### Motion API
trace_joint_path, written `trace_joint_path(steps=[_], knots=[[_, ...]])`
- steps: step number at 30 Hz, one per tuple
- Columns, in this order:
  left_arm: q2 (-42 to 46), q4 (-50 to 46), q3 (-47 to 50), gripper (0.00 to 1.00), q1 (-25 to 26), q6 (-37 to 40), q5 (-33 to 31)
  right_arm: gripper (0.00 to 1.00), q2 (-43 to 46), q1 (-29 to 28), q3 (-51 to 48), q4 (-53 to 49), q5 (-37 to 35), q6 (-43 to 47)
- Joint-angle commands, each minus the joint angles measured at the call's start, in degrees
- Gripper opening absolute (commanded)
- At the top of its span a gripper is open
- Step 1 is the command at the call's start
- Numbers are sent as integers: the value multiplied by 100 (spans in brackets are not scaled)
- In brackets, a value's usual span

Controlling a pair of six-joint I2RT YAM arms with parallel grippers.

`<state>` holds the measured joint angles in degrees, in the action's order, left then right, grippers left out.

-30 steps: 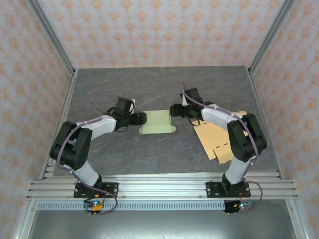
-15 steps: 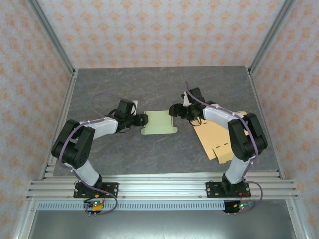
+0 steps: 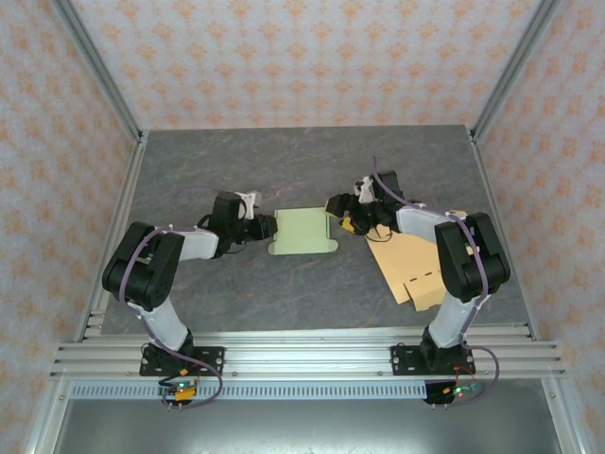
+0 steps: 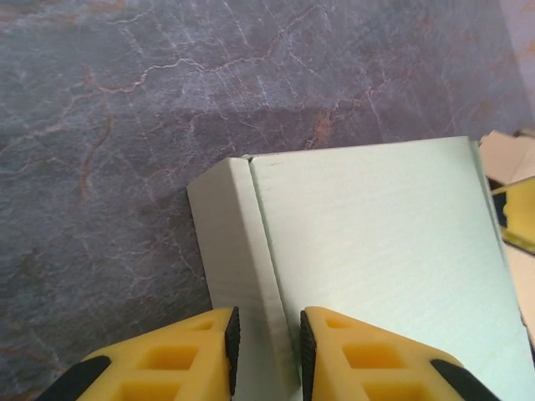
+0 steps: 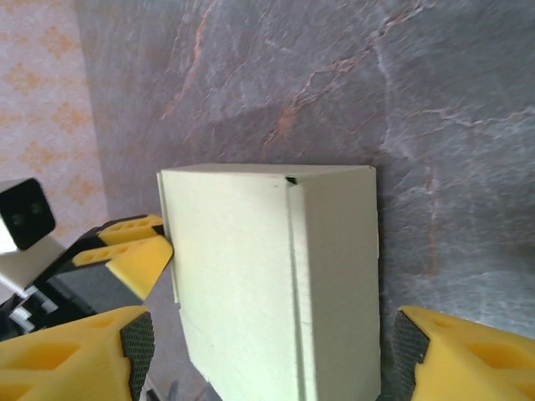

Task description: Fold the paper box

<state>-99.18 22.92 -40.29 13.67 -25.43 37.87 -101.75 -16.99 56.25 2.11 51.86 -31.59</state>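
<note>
Top view: a pale green box (image 3: 301, 233) lies flat mid-worktop (image 3: 284, 170), between the left tool (image 3: 268, 227) and the right tool (image 3: 333, 206). It is probably light, thin card that bends at its creases and slides easily, so its edges and flaps look like the best holds.

Left wrist: the fingers (image 4: 180, 355) stand narrow, astride the box's side strip (image 4: 238, 276). I cannot tell whether they pinch it.

Right wrist: the tool gapes wide, with the box between its fingers.
</note>
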Motion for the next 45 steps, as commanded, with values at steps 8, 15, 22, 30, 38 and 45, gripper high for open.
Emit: trace_joint_path(steps=[8,15,22,30,38,45], knots=[[-305,-168,253,26,-246,-217,66,77,-273,-60,-226,988,511,-567],[-155,-539,94,28,-249,-18,35,77,-109,-217,-166,1529,420,-1157],[-95,-701,13,29,-244,95,-25,80,-52,-208,320,679,265,-805],[-177,-753,-44,29,-244,108,-10,81,190,-164,275,964,70,-1080],[-191,-721,-40,29,-237,83,29,83,-110,-295,655,650,265,-781],[319,-462,91,37,-251,-317,221,84,-63,-91,767,-665,-727,427]])
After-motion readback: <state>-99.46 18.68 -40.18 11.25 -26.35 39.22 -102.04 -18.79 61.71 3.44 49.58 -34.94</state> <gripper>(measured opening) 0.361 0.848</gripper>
